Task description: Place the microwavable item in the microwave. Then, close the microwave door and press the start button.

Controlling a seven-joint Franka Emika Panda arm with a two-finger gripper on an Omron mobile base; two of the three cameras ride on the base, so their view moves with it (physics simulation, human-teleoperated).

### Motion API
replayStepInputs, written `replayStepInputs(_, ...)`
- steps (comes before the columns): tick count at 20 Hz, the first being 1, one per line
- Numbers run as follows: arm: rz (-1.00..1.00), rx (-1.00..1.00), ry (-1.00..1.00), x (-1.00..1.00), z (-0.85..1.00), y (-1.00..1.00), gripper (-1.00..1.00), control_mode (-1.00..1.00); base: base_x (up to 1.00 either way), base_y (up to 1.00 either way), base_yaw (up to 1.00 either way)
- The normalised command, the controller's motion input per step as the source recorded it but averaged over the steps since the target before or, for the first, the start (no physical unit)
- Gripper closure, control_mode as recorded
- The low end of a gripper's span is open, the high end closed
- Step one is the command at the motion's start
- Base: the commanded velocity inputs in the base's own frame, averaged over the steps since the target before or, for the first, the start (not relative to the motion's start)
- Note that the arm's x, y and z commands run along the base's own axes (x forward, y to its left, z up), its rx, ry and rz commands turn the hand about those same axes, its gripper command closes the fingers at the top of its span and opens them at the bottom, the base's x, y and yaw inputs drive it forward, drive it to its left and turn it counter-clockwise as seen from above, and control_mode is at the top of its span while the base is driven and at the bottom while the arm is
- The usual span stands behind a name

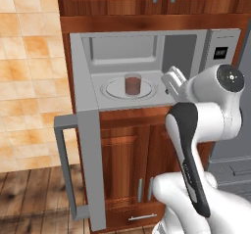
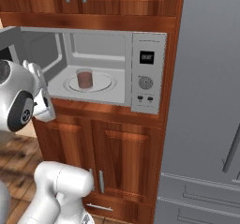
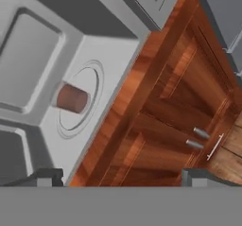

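Sitting upright on the round turntable (image 1: 128,89) inside the microwave (image 1: 147,57) is the glass tumbler (image 1: 133,84) of reddish-brown liquid, near the middle of the light grey cavity and apart from every wall. My pincer (image 3: 122,177) holds nothing: its two dark fingertips (image 3: 45,177) stand wide apart at the bottom of the hand view, released, with only the wooden cabinet front between them. From the left base view I see my hand (image 1: 174,81) outside the cavity, just in front of its right edge, well clear of the tumbler.

The microwave door (image 1: 90,164) hangs fully open to the left; the left base view shows its edge and the grey bar handle (image 1: 66,169) jutting out. The right base view gives me the control panel (image 2: 148,73) face-on, with its dark display (image 2: 146,57), round dial (image 2: 146,83) and small buttons beneath, plus a tall grey refrigerator (image 2: 206,101) beside the wooden column. My hand view, rolled over, shows the tumbler lying sideways on its ring, and two short metal pulls (image 3: 201,134) on the lower cabinet doors (image 3: 179,97) above the plank floor (image 3: 231,156).
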Motion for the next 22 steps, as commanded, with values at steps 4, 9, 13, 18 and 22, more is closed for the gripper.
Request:
replayStepInputs(4, 0.09, -0.03, 0.08, -0.44, -0.27, -0.17, -1.0, -1.0, 0.0, 0.0, 0.0)
replayStepInputs(9, 0.17, -0.1, 0.0, -1.0, 0.4, -0.07, -1.0, -1.0, 0.0, 0.0, 0.0)
replayStepInputs(13, 0.2, -0.19, 0.0, -1.0, 0.47, 0.03, -1.0, -1.0, 0.0, 0.0, 0.0)
replayStepInputs(18, 0.22, -0.23, -0.04, -1.0, 0.62, 0.08, -1.0, -1.0, 0.0, 0.0, 0.0)
replayStepInputs(22, 0.19, -0.24, -0.19, -1.0, 0.16, 0.26, -1.0, -1.0, 0.0, 0.0, 0.0)
